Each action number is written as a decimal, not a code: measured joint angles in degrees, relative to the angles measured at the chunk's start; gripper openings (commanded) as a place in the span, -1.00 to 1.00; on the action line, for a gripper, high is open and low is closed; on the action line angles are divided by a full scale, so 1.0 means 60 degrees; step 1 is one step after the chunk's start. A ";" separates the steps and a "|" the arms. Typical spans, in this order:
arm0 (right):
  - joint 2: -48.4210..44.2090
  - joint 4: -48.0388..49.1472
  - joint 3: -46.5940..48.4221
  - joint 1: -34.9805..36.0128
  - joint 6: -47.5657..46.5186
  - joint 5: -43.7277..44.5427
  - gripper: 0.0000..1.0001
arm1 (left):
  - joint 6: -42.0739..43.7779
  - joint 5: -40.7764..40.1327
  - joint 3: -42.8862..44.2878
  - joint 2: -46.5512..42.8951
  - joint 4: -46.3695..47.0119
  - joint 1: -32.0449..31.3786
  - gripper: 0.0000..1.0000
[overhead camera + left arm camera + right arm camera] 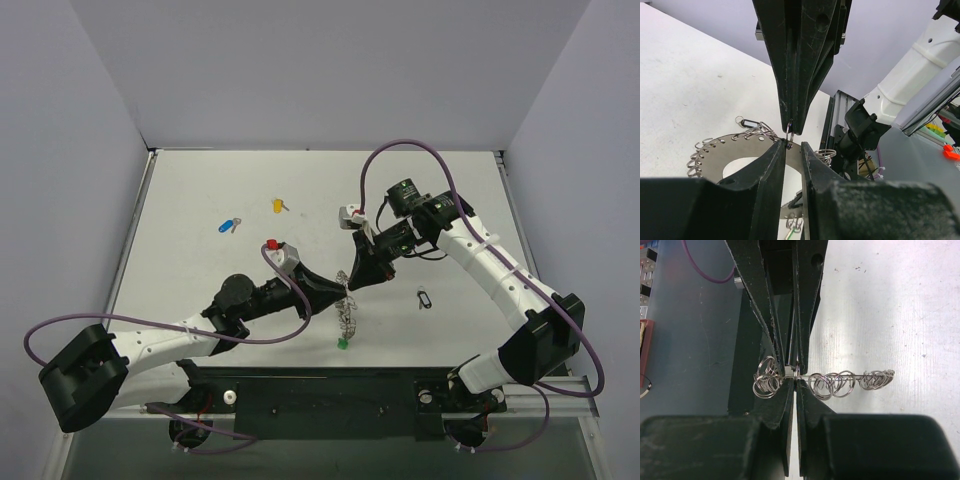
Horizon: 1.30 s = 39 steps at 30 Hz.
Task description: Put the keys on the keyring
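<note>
The keyring [349,315] is a flat metal disc [715,155] with several small split rings [832,384] round its rim. It sits tilted under both grippers. My right gripper [352,280] [796,381] is shut on one small split ring [789,139] at the rim. My left gripper [338,290] [792,145] meets it tip to tip, jaws a little apart, and the disc shows through the gap. A green key [342,342] [791,234] hangs at the disc's low end. A blue key [229,226] and a yellow key [279,205] lie far left on the table.
A key with a black tag [424,297] lies on the white table to the right of the grippers. Grey walls close the table at the back and sides. A black rail [330,395] with the arm bases runs along the near edge.
</note>
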 measured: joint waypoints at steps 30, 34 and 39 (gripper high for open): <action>0.0000 0.0084 -0.0040 0.0015 0.0149 0.0000 -1.00 | 0.0120 -0.0576 0.0000 -0.0036 0.0025 -0.0113 -0.74; 0.0000 0.0098 -0.0044 0.0018 0.0149 0.0000 -1.00 | 0.0127 -0.0586 0.0000 -0.0036 0.0040 -0.0131 -0.76; 0.0000 0.0106 -0.0044 0.0018 0.0149 0.0000 -1.00 | 0.0160 -0.0648 0.0000 -0.0036 0.0044 -0.0175 -0.76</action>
